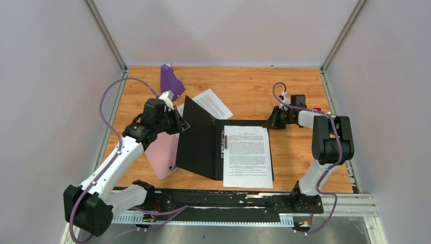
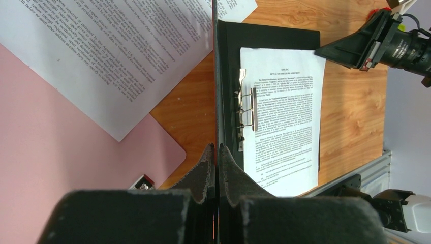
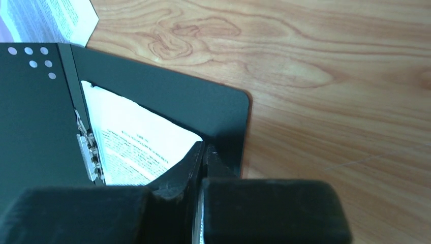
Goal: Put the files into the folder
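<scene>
Your folder [image 1: 195, 137] is lying open on the wooden table [image 1: 254, 86], black inside facing up. Its left cover is standing raised at a steep tilt, and its right half is resting flat. You are holding that raised cover with the left gripper [image 2: 216, 150], whose fingers are clamped together on the cover's thin edge. One printed sheet [image 1: 247, 155] is sitting on the flat half, just beside the metal clip [image 2: 246, 109]. The other sheet [image 1: 213, 104] is lying outside, behind the raised cover, and in the left wrist view it is overlapping the pink clipboard [image 1: 161, 152]. Your right gripper [image 3: 203, 147] is hovering at the folder's far right corner, by the filed sheet's top corner, fingers pressed together. You cannot tell whether they are pinching paper.
</scene>
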Controlling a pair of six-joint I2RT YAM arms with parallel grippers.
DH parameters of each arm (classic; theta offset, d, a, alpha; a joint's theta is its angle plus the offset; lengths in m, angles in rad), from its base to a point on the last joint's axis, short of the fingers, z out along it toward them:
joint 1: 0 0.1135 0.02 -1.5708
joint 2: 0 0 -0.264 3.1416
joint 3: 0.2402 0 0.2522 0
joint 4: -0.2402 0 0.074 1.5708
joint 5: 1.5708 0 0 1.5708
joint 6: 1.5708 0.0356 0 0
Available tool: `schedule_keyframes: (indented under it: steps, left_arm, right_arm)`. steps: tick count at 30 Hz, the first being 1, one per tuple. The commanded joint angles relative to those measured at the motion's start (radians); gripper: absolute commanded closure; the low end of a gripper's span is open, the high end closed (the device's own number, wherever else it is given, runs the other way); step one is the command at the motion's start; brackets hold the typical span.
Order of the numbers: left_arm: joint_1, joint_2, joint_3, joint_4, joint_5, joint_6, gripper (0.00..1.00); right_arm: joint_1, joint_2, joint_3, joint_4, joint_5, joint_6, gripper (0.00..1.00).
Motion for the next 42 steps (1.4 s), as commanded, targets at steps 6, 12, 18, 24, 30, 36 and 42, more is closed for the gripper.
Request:
schedule_keyframes:
  steps: [6, 12, 18, 24, 30, 36, 42]
  left_arm:
    - [0.0, -0.026, -0.006, 0.031, 0.01, 0.007, 1.0]
    - [0.0, -0.027, -0.006, 0.029, 0.01, 0.007, 1.0]
    - [0.0, -0.026, -0.009, 0.033, 0.012, 0.004, 1.0]
    - [0.0, -0.024, -0.014, 0.037, 0.013, 0.001, 1.0]
    - [0.0, -0.022, -0.02, 0.047, 0.02, -0.005, 1.0]
    - [0.0, -0.023, -0.024, 0.05, 0.024, -0.007, 1.0]
    - [0.0, -0.026, -0.023, 0.043, 0.025, -0.003, 1.0]
  right_arm:
    - [0.001, -0.045, 0.019, 0.107, 0.031, 0.007, 1.0]
    - [0.0, -0.013, 0.068, 0.077, 0.03, -0.014, 1.0]
    - [0.001, 0.012, 0.093, 0.072, 0.007, -0.012, 1.0]
    - [0.001, 0.046, 0.118, 0.049, -0.035, -0.034, 1.0]
    - [0.005, 0.076, 0.161, 0.009, -0.025, -0.035, 1.0]
    - [0.007, 0.083, 0.159, 0.013, -0.006, -0.008, 1.0]
    - [0.008, 0.086, 0.158, 0.026, -0.025, -0.013, 1.0]
